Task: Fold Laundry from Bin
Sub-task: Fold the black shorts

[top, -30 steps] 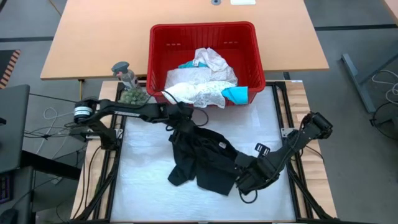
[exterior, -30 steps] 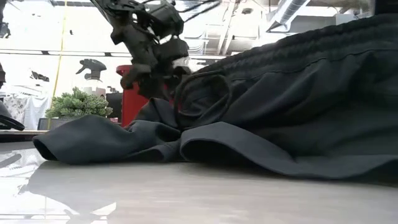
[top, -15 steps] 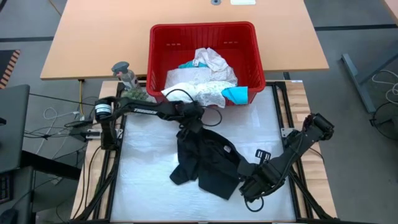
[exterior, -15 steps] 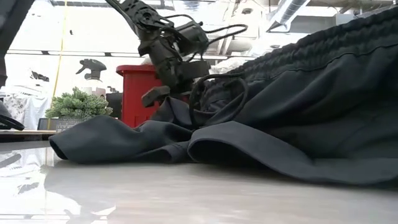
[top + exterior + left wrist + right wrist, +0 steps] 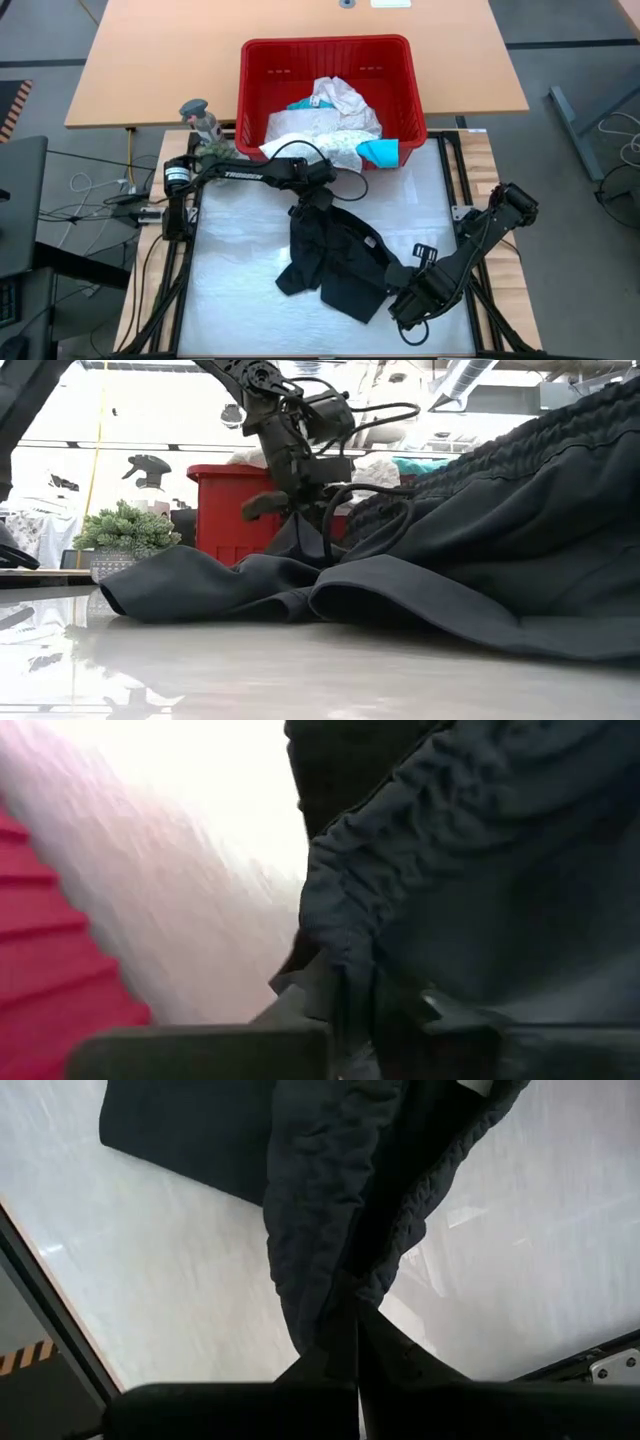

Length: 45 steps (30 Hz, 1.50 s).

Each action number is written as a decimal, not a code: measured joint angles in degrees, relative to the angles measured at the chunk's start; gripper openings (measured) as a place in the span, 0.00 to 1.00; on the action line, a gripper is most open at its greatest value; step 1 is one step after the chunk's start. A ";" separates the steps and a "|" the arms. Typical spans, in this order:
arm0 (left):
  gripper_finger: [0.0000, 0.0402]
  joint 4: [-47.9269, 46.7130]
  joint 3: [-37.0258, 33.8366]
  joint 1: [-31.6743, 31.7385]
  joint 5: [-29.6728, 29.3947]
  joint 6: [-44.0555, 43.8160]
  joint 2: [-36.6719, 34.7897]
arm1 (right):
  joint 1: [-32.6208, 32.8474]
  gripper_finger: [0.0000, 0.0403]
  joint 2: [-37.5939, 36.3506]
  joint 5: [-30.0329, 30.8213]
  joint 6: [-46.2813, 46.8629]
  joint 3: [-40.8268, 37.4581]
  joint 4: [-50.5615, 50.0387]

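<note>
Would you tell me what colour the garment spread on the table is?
Black: the garment reads plainly black against the pale table, best in the high view.

light: overhead daylight is washing the white table [image 5: 230, 300] evenly | glare: windows are blowing out behind the low view | blur: left wrist view is smearing | shadows: soft, faint

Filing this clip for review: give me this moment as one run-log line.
left pincer: shut on black garment, near bin | right pincer: shut on black garment, opposite edge | white and teal laundry: in bin
</note>
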 joint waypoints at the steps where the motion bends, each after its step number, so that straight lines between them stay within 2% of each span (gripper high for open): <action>1: 0.02 -1.72 0.71 0.00 -0.06 -1.28 0.00 | -0.15 0.04 0.00 0.43 0.74 0.00 -0.03; 5: 0.01 -11.87 4.06 -0.02 -2.46 -7.01 0.00 | -0.85 0.04 0.00 6.36 9.44 0.00 -0.44; 11: 0.01 -28.79 9.87 -0.04 -3.19 -17.50 -0.33 | -3.97 0.05 0.00 15.43 36.03 0.04 -5.48; 15: 0.00 -33.75 10.60 -0.53 -4.70 -23.84 -2.97 | -6.37 0.04 0.09 19.66 44.19 -0.02 -5.19; 19: 0.00 -39.54 10.58 -2.58 -8.56 -27.10 -6.29 | -9.15 0.04 0.50 20.48 44.18 -0.02 -5.18; 24: 0.00 -45.70 10.58 -6.41 -9.24 -31.36 -12.97 | -13.45 0.04 0.21 20.58 39.54 -0.02 -5.27; 32: 0.00 -46.56 10.58 -14.68 -10.09 -43.03 -25.71 | -19.76 0.04 -4.26 22.01 31.74 0.07 -5.28; 39: 0.00 -46.17 10.58 -21.36 -13.72 -51.10 -33.14 | -21.51 0.04 -13.89 28.14 29.68 0.09 -5.29; 45: 0.00 -45.70 10.58 -24.81 -17.75 -55.34 -36.04 | -18.48 0.04 -22.37 36.65 29.53 0.11 -4.48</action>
